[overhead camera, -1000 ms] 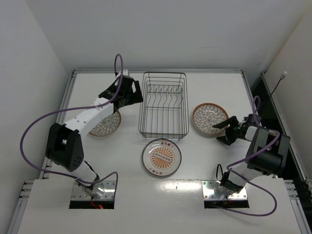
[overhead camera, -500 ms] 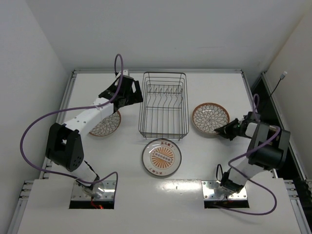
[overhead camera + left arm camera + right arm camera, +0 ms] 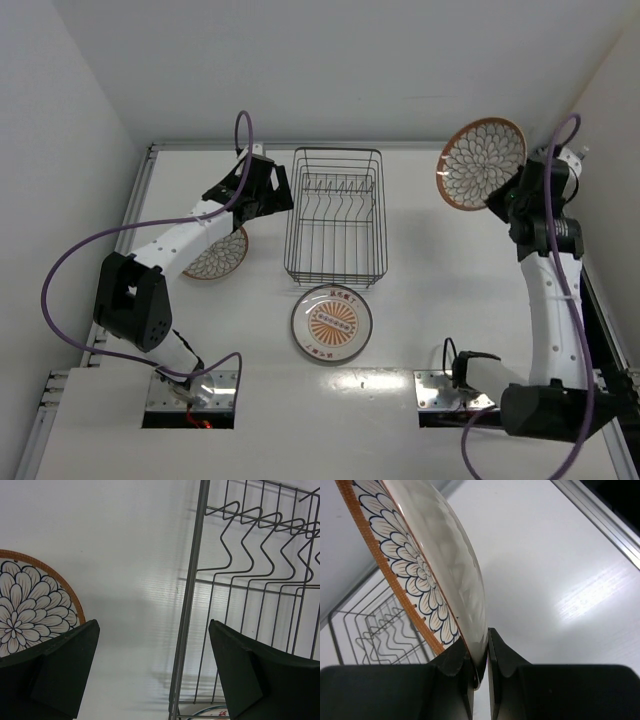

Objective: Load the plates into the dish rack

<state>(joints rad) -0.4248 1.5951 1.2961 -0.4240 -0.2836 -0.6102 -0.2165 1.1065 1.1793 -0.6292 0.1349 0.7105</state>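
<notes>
From above, my right gripper pinches the petal plate by its lower rim, on edge, raised right of the dish rack, face to camera; I should align it with the prongs before lowering. Left wrist: my left gripper gapes empty beside the dish rack. Right wrist: the petal plate leans up and left from the clamped jaws.

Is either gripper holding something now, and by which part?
The right gripper pinches the petal plate by its rim, up in the air. The left gripper is open and holds nothing.

Bright even light, soft shadows, mild glare on the table
</notes>
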